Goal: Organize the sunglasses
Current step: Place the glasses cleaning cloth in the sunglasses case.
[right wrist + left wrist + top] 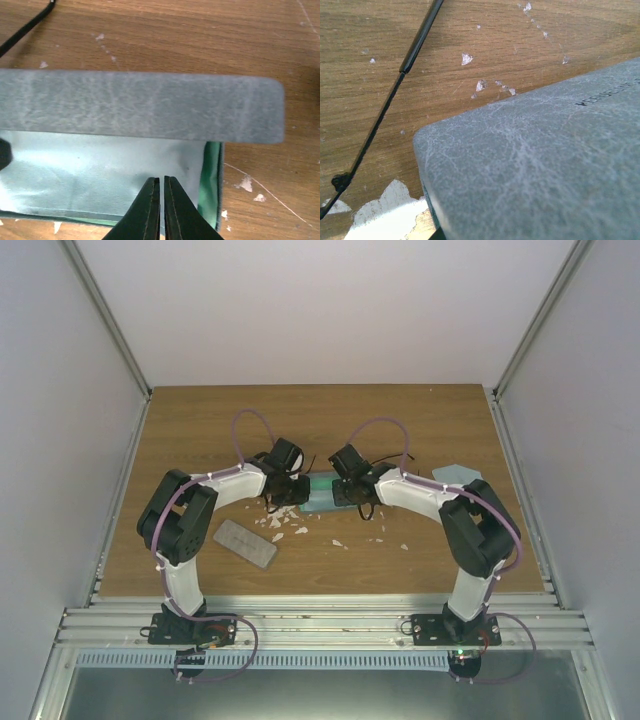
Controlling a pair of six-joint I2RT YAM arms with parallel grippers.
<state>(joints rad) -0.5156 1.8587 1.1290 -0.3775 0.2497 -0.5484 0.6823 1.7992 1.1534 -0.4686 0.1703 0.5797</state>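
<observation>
The blue-grey case [530,165] sits closest to the lens in the left wrist view. Its scuffed lid fills the lower right, cut off by the frame, and the stamped lettering near its edge is too blurred to read. Beside it, a slim black temple arm of the sunglasses [420,35] lies on the wooden table [365,30], running down to a hinge near the left edge. The lenses are out of frame, so I cannot tell which pair it is. The left gripper [287,490] shows none of its fingers here, and from above it is hidden under its own wrist, so I cannot tell how its jaws stand. In the right wrist view the case is open, with its grey flap across the middle and the green lining below. The right gripper [161,179] is over that lining, its fingers closed to a hairline slit with nothing visibly between them. A thin black bar [25,31] crosses the top left corner, mostly cut off. From above, a second grey case [245,543] lies apart to the left and a light blue cloth [455,473] peeks out behind the right arm. White chips [278,523] are scattered near the grippers.
</observation>
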